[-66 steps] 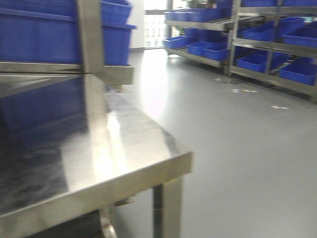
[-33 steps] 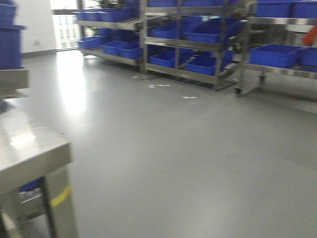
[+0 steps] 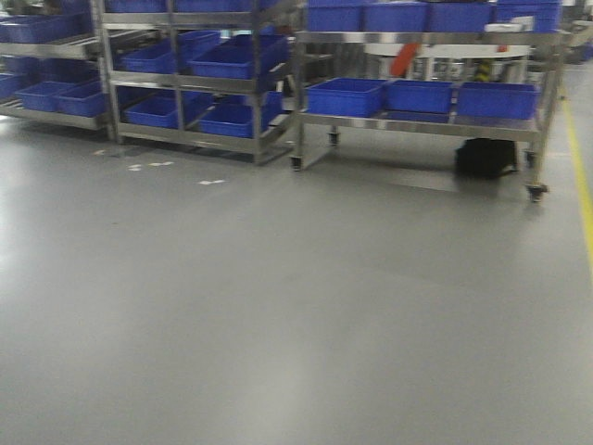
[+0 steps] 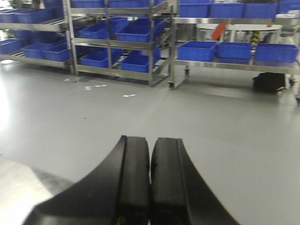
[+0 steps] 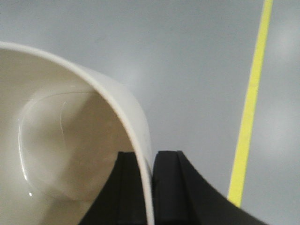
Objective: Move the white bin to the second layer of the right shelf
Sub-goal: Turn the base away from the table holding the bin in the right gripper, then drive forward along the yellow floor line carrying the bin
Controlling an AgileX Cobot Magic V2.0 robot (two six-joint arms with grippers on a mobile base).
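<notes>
My right gripper (image 5: 151,157) is shut on the wall of the white bin (image 5: 61,140). One finger is inside the glossy cream tub and one outside, and the bin hangs above the grey floor. The bin is empty. My left gripper (image 4: 150,140) is shut and empty, held above the floor and facing the racks. The right shelf (image 3: 417,125) is a steel rack on castors far ahead; it also shows in the left wrist view (image 4: 234,65). Its levels carry blue crates (image 3: 422,95). I cannot make out rollers at this distance. Neither gripper shows in the front view.
A second steel rack (image 3: 199,139) with several blue crates stands left of the right shelf. A black bag (image 3: 485,158) lies under the right shelf. A yellow floor line (image 3: 579,176) runs along the right; it also shows to the right of the bin (image 5: 248,126). Grey floor lies between me and the racks.
The front view has swung to the right. The steel table and its blue crates have left the view, and the racks now stand straight ahead.
</notes>
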